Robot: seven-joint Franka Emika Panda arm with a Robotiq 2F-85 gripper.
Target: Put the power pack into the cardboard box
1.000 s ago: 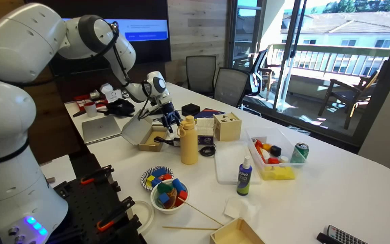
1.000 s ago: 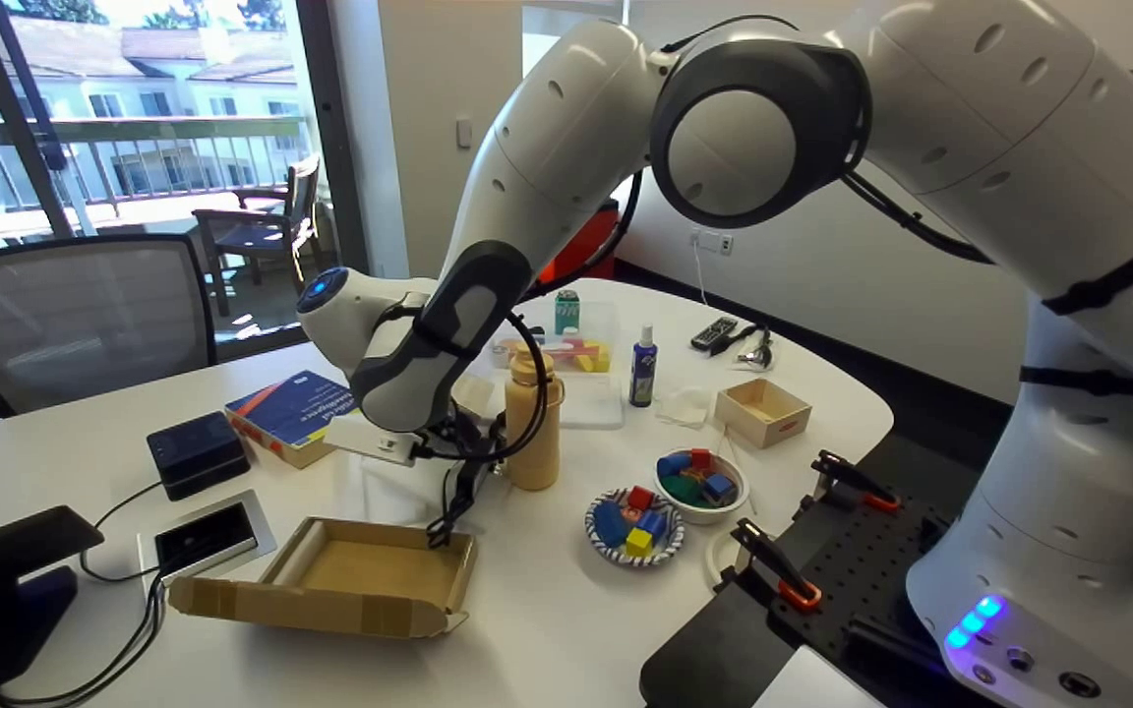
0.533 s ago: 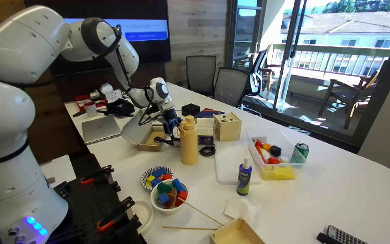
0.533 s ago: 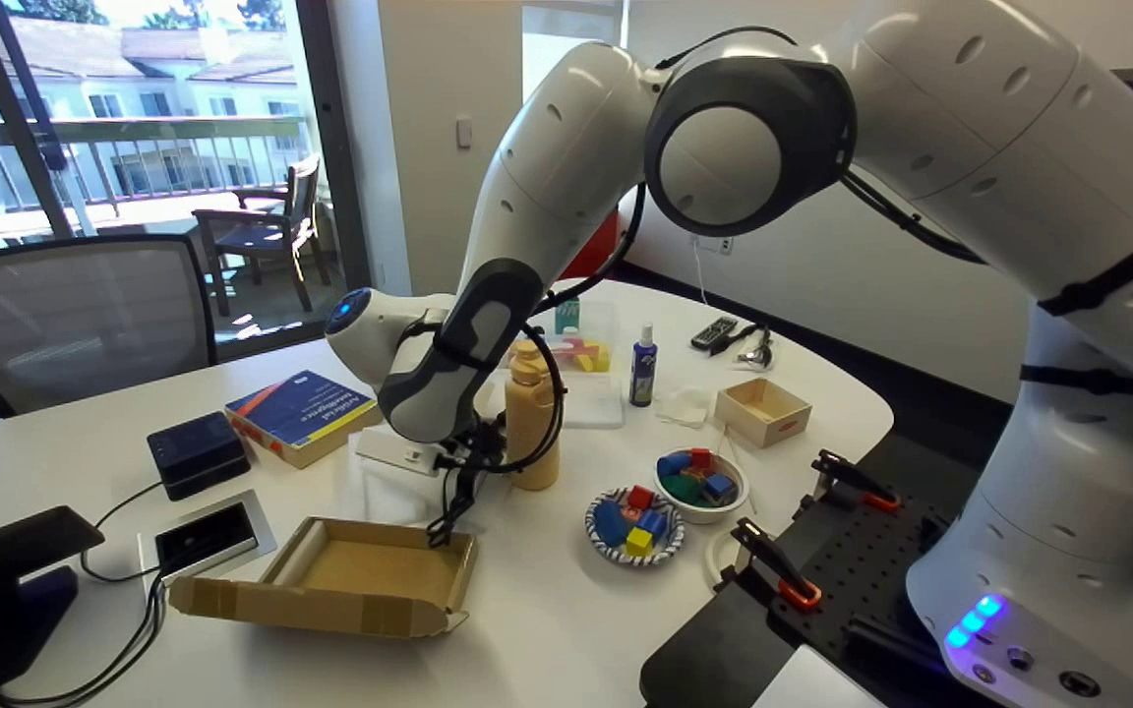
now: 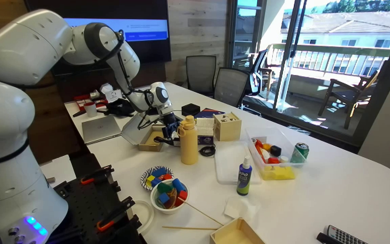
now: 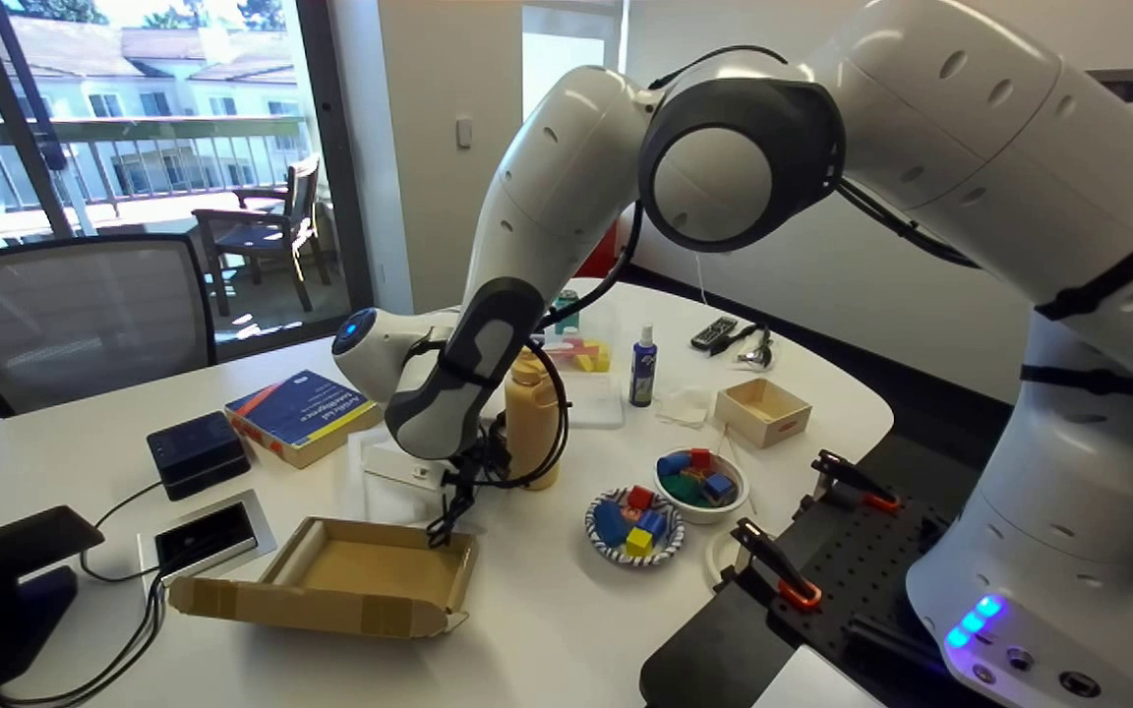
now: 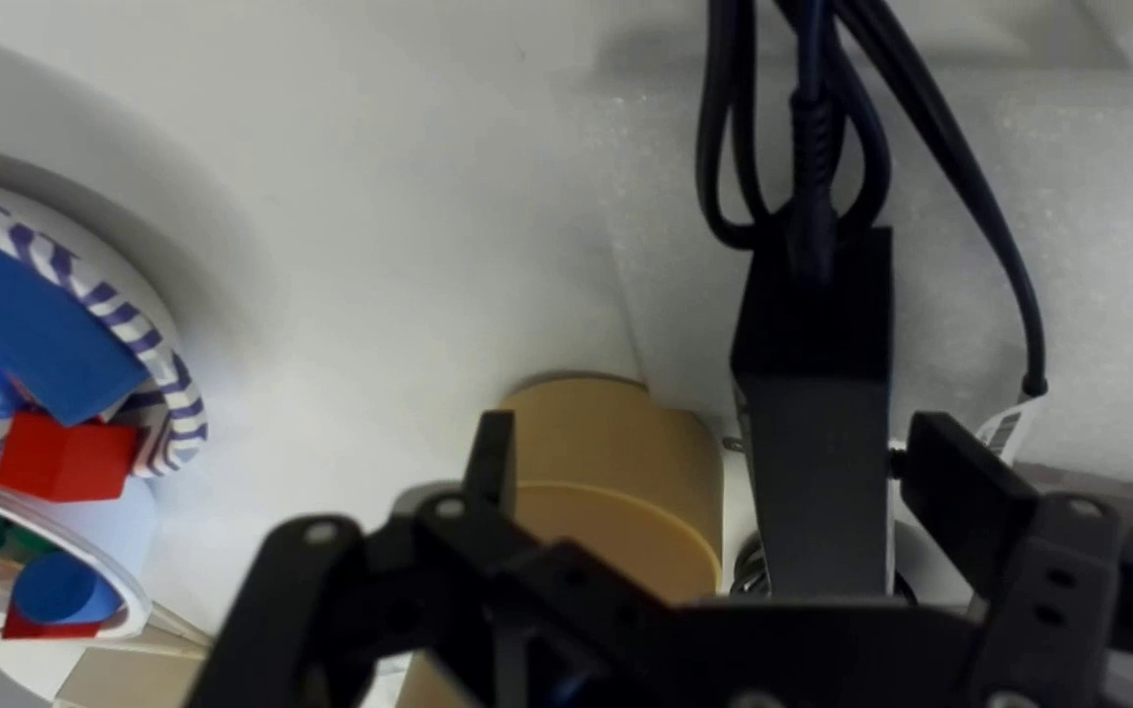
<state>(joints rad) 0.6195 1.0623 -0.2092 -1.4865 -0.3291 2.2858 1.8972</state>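
Two spread fingers of the black gripper (image 7: 714, 441) flank the oblong black power pack (image 7: 815, 428).
Wrist view: nothing gripped; the gap presumably allows closing across it. In an exterior view, near the gripper, the shallow brown cardboard box (image 6: 380, 570) gapes, probably to receive it.

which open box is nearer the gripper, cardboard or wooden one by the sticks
The brown cardboard box: it lies near the gripper; the wooden box stands farther off, past the yellow bottle.
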